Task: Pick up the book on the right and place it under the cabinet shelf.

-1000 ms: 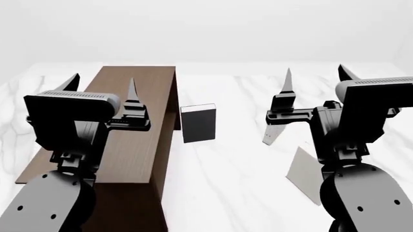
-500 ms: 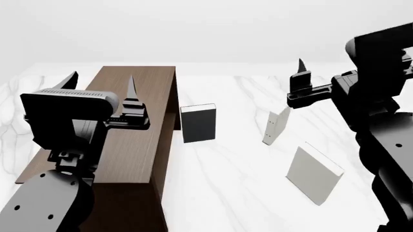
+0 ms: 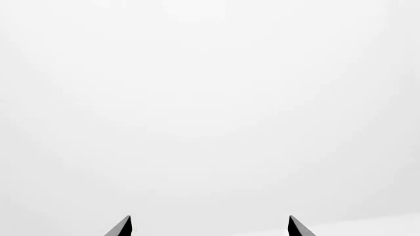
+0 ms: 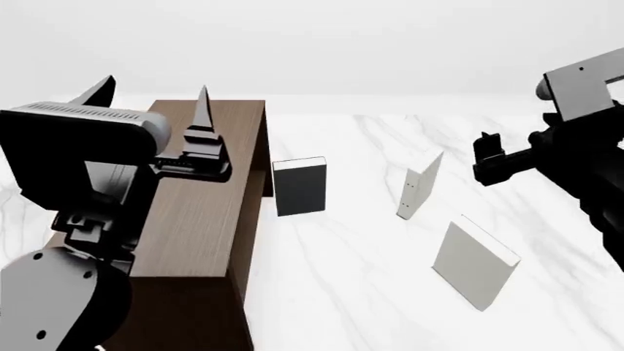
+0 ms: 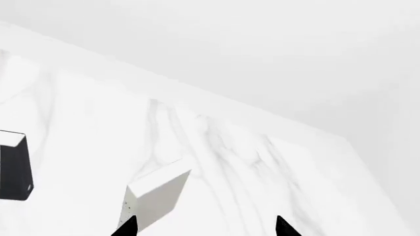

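The book (image 4: pixel 475 263), a plain pale grey slab, stands tilted on the white marble surface (image 4: pixel 351 278) at the right front. The cabinet shelf (image 4: pixel 200 212), a long dark brown box, stands at the left. My left gripper (image 4: pixel 151 102) hovers open over the cabinet's top; in the left wrist view the left gripper (image 3: pixel 209 222) faces only blank white. My right gripper (image 5: pixel 204 222) is open and empty, held high at the right, above and beyond the book. The book does not show in the right wrist view.
A dark charcoal book (image 4: pixel 299 186) stands just right of the cabinet and also shows as the dark book (image 5: pixel 15 167) in the right wrist view. A thin white dotted book (image 4: pixel 419 184) stands mid-table; the same dotted book (image 5: pixel 157 194) lies near my right fingertips' line of sight.
My right arm has swung up and to the right, uncovering the thin white book and the pale grey book. My left arm has risen slightly toward the camera.
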Available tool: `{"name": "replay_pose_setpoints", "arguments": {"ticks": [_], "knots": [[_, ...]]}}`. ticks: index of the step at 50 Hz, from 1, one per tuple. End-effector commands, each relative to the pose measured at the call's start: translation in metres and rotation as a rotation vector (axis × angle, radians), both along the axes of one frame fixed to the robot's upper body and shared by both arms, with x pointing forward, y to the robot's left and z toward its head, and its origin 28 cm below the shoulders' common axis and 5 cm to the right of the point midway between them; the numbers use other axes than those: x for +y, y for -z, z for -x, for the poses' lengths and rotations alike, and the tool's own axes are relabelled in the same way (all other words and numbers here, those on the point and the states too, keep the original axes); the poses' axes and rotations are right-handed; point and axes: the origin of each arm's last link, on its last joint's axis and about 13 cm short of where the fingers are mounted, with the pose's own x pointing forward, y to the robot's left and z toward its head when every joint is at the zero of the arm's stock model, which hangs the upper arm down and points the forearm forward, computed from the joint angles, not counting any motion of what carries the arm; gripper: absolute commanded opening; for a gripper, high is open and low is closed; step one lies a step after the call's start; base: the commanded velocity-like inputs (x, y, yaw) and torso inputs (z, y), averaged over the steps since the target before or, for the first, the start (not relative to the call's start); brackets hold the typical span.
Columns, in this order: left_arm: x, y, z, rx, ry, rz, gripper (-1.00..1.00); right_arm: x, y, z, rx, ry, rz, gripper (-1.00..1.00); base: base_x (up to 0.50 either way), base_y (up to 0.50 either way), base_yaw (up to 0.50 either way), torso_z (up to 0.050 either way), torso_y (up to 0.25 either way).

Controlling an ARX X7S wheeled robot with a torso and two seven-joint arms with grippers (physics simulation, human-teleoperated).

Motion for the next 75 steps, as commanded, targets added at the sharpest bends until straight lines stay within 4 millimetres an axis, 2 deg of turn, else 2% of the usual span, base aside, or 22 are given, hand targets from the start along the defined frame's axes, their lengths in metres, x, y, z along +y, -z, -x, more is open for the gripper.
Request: {"name": "replay_pose_setpoints", "arguments": {"ticks": [1,11,20,36,59,75], "knots": [[-0.003,-0.011,0.007,-0.026,0.016,-0.02,1.0,-0.018,0.019,-0.009,0.161,0.021,-0.022,1.0,0.0,0.0,0.0,0.0,0.0],[-0.002,-0.012,0.008,-0.032,0.003,-0.037,1.0,-0.023,0.034,-0.01,0.334,-0.054,-0.032,1.0,0.0,0.0,0.0,0.0,0.0],[-0.001,-0.011,0.01,-0.033,-0.008,-0.043,1.0,-0.029,0.037,-0.011,0.412,-0.055,-0.039,1.0,0.0,0.0,0.0,0.0,0.0],[0.001,-0.01,0.009,-0.03,-0.022,-0.051,1.0,-0.034,0.032,-0.014,0.458,-0.025,-0.017,1.0,0.0,0.0,0.0,0.0,0.0],[0.002,-0.007,0.007,-0.024,-0.029,-0.055,1.0,-0.031,0.047,-0.011,0.491,-0.058,-0.038,1.0,0.0,0.0,0.0,0.0,0.0],[0.002,-0.007,0.008,-0.026,-0.031,-0.057,1.0,-0.033,0.07,-0.012,0.513,-0.056,-0.056,1.0,0.0,0.0,0.0,0.0,0.0]]}}
